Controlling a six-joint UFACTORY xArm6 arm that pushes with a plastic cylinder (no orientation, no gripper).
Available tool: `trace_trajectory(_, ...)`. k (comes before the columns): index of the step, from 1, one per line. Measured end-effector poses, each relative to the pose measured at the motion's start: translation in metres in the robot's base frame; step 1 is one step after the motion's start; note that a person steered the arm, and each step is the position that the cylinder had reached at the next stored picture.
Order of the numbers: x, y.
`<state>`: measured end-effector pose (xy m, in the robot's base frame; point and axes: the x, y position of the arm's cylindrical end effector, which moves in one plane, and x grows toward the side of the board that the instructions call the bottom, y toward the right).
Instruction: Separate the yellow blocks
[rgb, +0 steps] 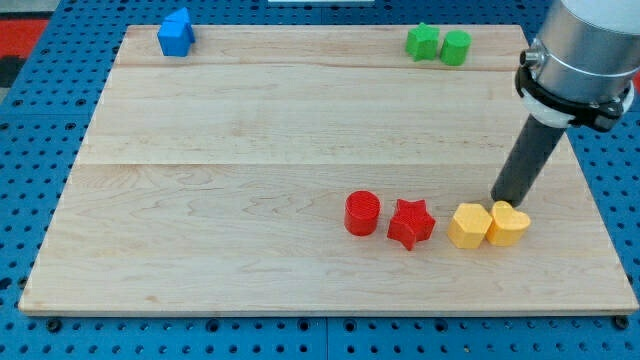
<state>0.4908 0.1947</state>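
Resting just above the seam of the two yellow blocks, my tip (503, 200) sits at their upper side, near the view's right edge of the worktop (250, 150); the arm carries a bare rod and no hand. The yellow hexagonal block (469, 225) and the yellow heart block (509, 224) touch side by side, close to the worktop's bottom and right edges. To their left stand the red star block (411, 223), just beside the hexagon, and the red cylinder (362, 213). Along the top edge lie the green star block (423, 42) touching the green cylinder (455, 47), and, far left, the blue block (176, 32). Open wood spans the centre and the whole left half.
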Motion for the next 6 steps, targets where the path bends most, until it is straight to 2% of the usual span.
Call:
trace_trajectory(2, -0.027, -0.016)
trace_trajectory(3, -0.006, 0.076)
trace_trajectory(4, 0.076, 0.052)
trace_trajectory(5, 0.045, -0.027)
trace_trajectory(6, -0.013, -0.085)
